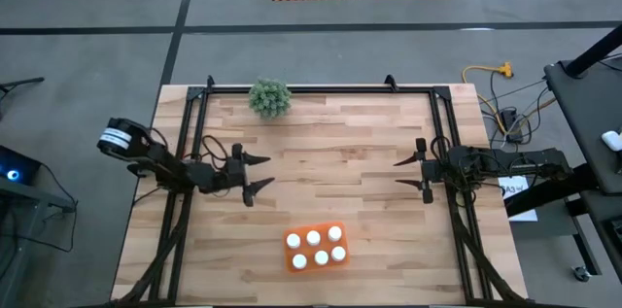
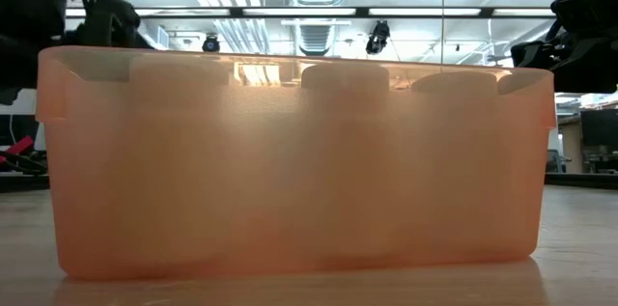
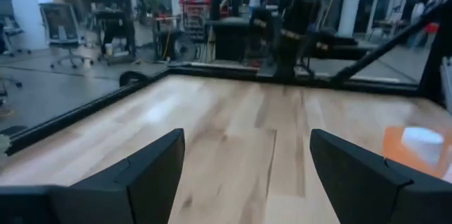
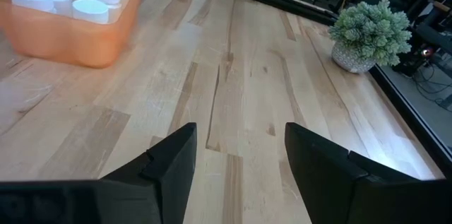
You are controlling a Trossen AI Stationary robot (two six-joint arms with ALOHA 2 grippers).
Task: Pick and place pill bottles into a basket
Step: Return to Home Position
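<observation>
Basket point(image 2: 290, 200) front-centre on surface point(image 1: 340, 133), six pill bottles point(image 1: 315, 247) inside | left gripper point(image 1: 270, 170), right gripper point(image 1: 397, 173) — fingers released, empty, well apart | step: homing — next likely needs only arm retreat

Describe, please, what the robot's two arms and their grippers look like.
Both are dark, slender and jointed. The left arm carries a white band near its shoulder end. The left gripper and the right gripper each have two black, wedge-shaped fingers tapering to points.
</observation>
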